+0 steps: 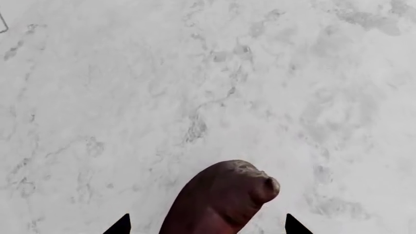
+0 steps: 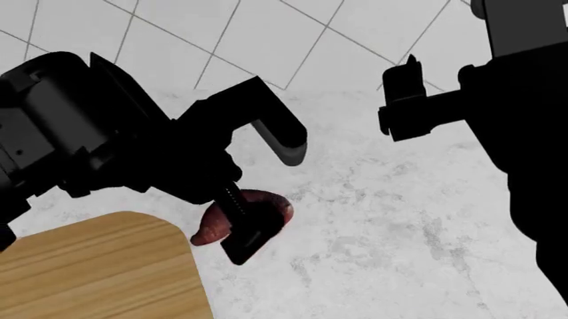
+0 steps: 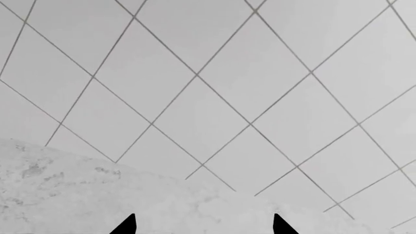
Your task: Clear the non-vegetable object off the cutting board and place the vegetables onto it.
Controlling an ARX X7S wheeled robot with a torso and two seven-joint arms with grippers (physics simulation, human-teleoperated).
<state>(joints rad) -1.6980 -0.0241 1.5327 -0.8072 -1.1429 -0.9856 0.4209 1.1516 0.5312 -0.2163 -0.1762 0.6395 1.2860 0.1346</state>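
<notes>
The sweet potato [image 2: 257, 211] lies between the left claw's open fingers, on the marble tabletop [image 2: 390, 219] just past the far right corner of the cutting board [image 2: 98, 269]. From the head view most of it is seen: the black finger [image 2: 251, 232] crosses its middle, and its ends show on either side. In the left wrist view its blunt, knobbly end [image 1: 224, 200] is seen poking out between the two black fingertips [image 1: 120, 225], with the rest cut off at the frame's edge.

The board is shown only in part, at the near left; its remaining surface is cut off by the frame and by the left arm, so what lies on it cannot be made out. The pleated cream object and the beet are not seen in any view.

The right claw [image 2: 410, 100] is raised at the far right, close to the tiled wall [image 2: 266, 33], largely a black silhouette. In the right wrist view two fingertips [image 3: 126, 225] are seen spread apart with nothing between them, only wall tiles [image 3: 208, 97] and a strip of tabletop [image 3: 78, 195] beyond.
</notes>
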